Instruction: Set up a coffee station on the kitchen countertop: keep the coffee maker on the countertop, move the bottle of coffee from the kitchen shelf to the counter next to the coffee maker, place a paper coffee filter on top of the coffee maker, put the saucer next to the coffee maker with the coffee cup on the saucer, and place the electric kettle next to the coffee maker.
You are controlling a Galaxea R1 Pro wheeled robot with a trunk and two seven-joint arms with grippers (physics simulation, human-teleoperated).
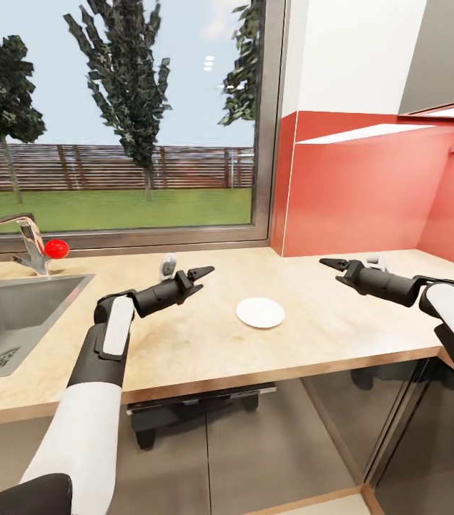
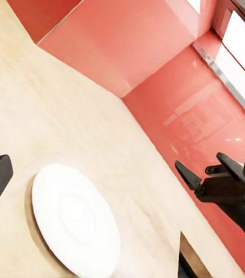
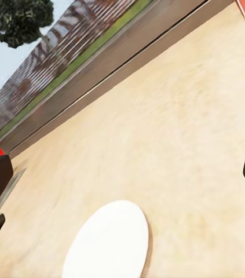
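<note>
countertop, one saucer, two open pincers

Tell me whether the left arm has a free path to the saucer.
Probably yes. The saucer lies alone on the countertop, and the left gripper hovers open just beside it with nothing between.

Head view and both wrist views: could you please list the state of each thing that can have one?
saucer: flat on the countertop, nothing on it, not held.
left gripper: open, holding nothing, above the countertop.
right gripper: open, holding nothing, above the countertop.
faucet: no water visible running, spout over the sink.
sink: no water visible in it.
</note>
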